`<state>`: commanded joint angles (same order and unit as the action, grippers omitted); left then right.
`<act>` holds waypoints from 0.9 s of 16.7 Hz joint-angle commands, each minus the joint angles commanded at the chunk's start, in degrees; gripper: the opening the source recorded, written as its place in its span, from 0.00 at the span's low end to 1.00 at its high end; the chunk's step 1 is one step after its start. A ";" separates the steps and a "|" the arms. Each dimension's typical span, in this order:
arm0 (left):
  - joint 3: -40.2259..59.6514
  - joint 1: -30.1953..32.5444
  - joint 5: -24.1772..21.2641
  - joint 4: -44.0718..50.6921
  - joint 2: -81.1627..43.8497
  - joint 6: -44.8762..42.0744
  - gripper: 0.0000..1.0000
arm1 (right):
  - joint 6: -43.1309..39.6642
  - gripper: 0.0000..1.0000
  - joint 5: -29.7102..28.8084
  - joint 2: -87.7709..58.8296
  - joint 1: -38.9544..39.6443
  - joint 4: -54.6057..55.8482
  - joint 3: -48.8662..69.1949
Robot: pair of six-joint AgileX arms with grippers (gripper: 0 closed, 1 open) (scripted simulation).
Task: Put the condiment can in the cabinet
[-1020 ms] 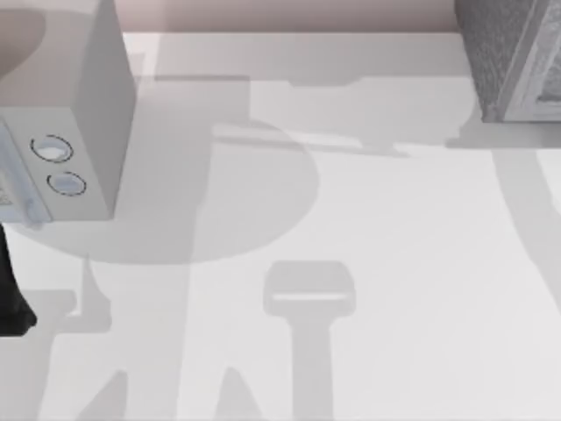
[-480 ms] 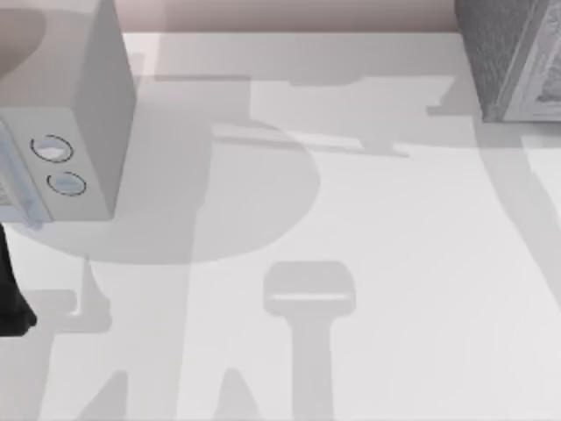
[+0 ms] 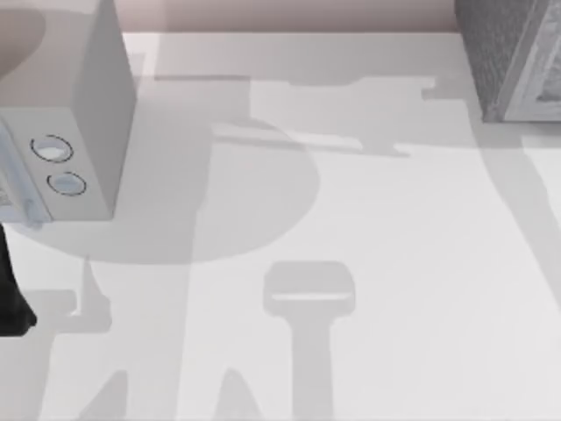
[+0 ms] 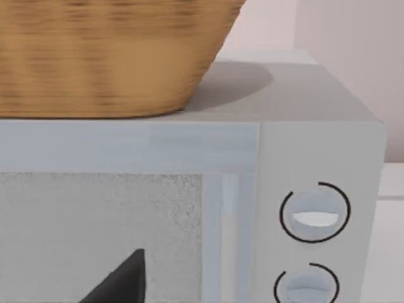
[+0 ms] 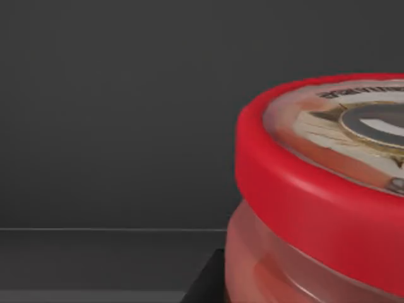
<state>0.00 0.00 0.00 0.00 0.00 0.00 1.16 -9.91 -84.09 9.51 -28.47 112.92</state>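
Right wrist view: condiment can (image 5: 315, 196), red rim, pale printed top, dark surround. Left wrist view: microwave (image 4: 303, 158), 2 dials, basket (image 4: 107, 57) atop. Neither pincer's state can be told.

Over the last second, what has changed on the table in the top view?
Only a shadow at the table's right side changed: its curved band straightened and slid left, toward the grey cabinet. The microwave and the dark left arm at the left edge stayed put.

Microwave (image 3: 83, 132) blocking left (basket (image 4: 107, 57) atop), cabinet (image 3: 517, 57) far right, table (image 3: 368, 228) middle open
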 joint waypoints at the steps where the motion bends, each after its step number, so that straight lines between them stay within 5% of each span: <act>1: 0.00 0.00 0.00 0.00 0.00 0.00 1.00 | -0.07 0.00 0.22 -3.13 -0.51 0.49 2.89; 7: 0.00 0.00 0.00 0.00 0.00 0.00 1.00 | -0.22 0.00 2.25 -21.10 -2.93 2.82 17.17; 13: 0.00 0.00 0.00 0.00 0.00 0.00 1.00 | -0.07 0.00 3.00 -22.81 -3.61 3.54 18.72; 15: 0.00 0.00 0.00 0.00 0.00 0.00 1.00 | -0.07 0.15 3.00 -22.81 -3.61 3.54 18.72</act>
<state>0.00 0.00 0.00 0.00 0.00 0.00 1.09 -6.92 -106.90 5.90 -24.93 131.64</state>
